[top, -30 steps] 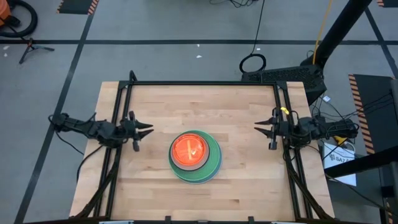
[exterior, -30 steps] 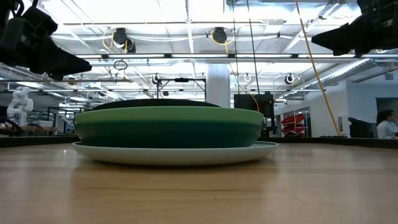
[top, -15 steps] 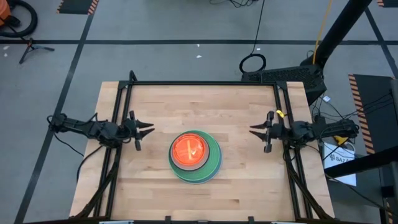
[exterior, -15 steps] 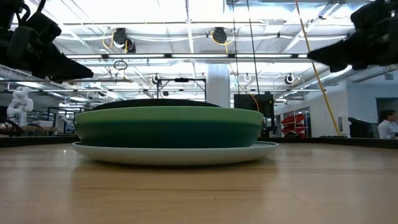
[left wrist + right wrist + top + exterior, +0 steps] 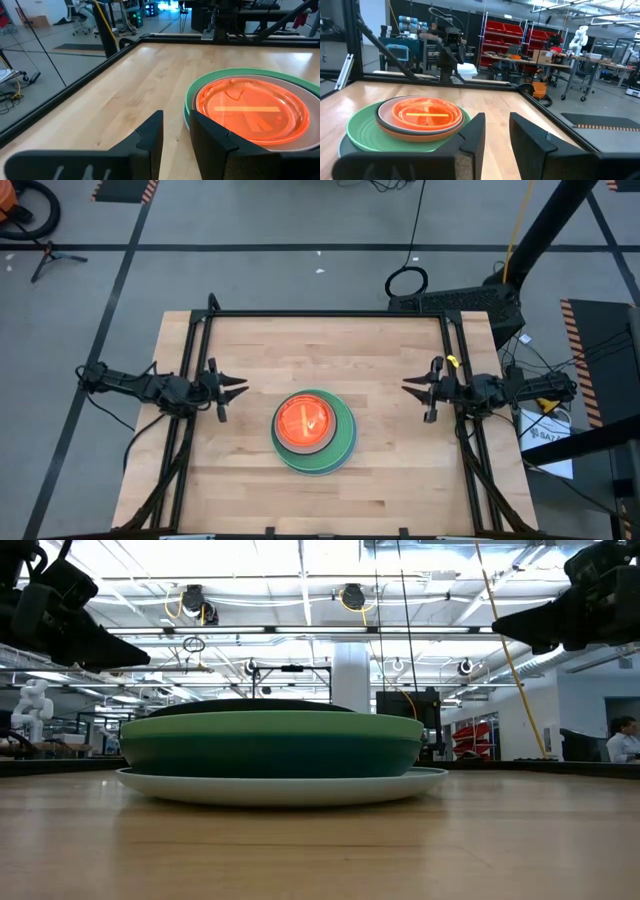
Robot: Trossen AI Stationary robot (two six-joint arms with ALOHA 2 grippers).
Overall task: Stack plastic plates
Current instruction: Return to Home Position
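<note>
Stacked round plastic plates [image 5: 313, 428], orange uppermost; left hand [image 5: 238, 390] and right hand [image 5: 407, 388], spread and empty, are best retracted clear of them.

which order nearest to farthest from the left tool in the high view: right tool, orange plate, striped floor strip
1. orange plate, centre, topmost of the plates.
2. right tool, opposite side, to the right.
3. striped floor strip, far right, down on the floor.
</note>
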